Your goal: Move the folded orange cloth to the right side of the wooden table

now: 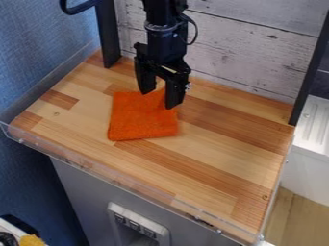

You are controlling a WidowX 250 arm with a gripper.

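The claw (160, 99), released and spread, hangs at the top right corner of the cloth (141, 117), which looks light, soft, best pinched there.

The open claw (159, 99) hangs over the back edge of an orange cloth (141, 119) on a wooden table (212, 163).
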